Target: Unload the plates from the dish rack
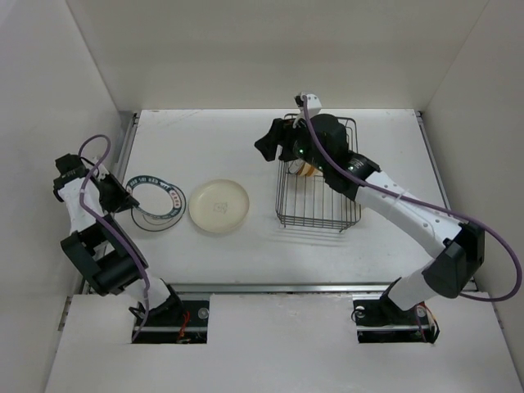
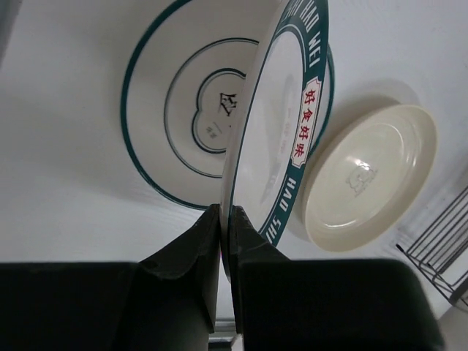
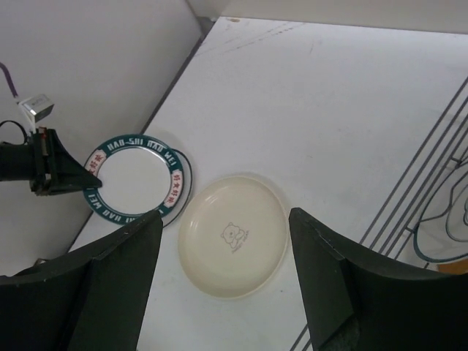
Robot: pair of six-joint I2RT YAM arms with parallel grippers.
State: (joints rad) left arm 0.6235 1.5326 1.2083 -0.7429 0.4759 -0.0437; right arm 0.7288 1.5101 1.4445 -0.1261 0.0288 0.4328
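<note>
Your left hand (image 2: 225, 213) is clenched on the near rim of the lettered plate (image 2: 281, 139), one finger on each face. The plate is tilted, its held edge raised, over the ringed plate (image 2: 175, 110), which lies flat on the table (image 1: 237, 139) at the left. You cannot tell from these views whether the far edge of the lettered plate rests on the ringed one.

The cream plate (image 1: 219, 205) lies face up on the table just right of that pair, between them and the rack (image 1: 321, 209).

Your right hand (image 1: 277, 144) is released, fingers spread wide with nothing between them. It hangs above the rack's far left corner. Its wrist camera looks past the fingers (image 3: 117, 285) down at the cream plate and the left hand.

In the rack, an orange plate (image 1: 308, 170) shows under the right arm, mostly hidden. The right wrist view catches a dark ring on something pale behind the rack wires at its right edge; what it is cannot be made out.
</note>
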